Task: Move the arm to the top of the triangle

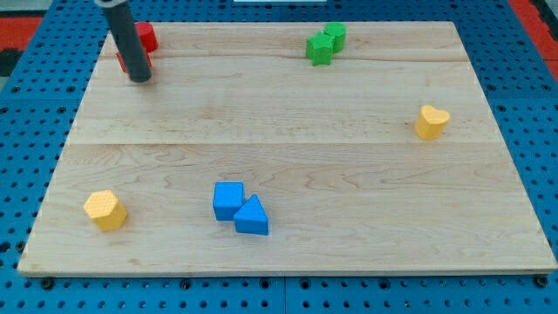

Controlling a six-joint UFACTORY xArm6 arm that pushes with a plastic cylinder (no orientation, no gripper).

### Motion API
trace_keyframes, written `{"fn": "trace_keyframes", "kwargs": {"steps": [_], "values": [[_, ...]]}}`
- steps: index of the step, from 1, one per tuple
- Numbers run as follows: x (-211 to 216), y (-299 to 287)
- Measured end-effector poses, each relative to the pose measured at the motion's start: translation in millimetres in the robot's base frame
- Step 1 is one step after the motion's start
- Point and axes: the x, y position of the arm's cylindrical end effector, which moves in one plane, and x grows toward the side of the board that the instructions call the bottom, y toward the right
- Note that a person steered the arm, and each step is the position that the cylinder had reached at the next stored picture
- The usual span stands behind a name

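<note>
A blue triangle block (pixel 252 216) lies near the view's bottom middle, touching a blue cube (pixel 227 200) at its upper left. My tip (pixel 140 78) is at the view's top left, far from the triangle. It stands in front of two red blocks (pixel 143 39), partly hiding them.
Two green blocks (pixel 325 43) sit together at the view's top middle. A yellow heart-shaped block (pixel 431 121) is at the right. A yellow hexagonal block (pixel 105 209) is at the bottom left. The wooden board (pixel 349 192) rests on a blue pegboard.
</note>
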Motion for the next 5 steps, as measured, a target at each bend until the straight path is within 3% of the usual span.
{"fn": "trace_keyframes", "kwargs": {"steps": [1, 5], "values": [[-11.2, 18.1], [101.3, 124.9]]}}
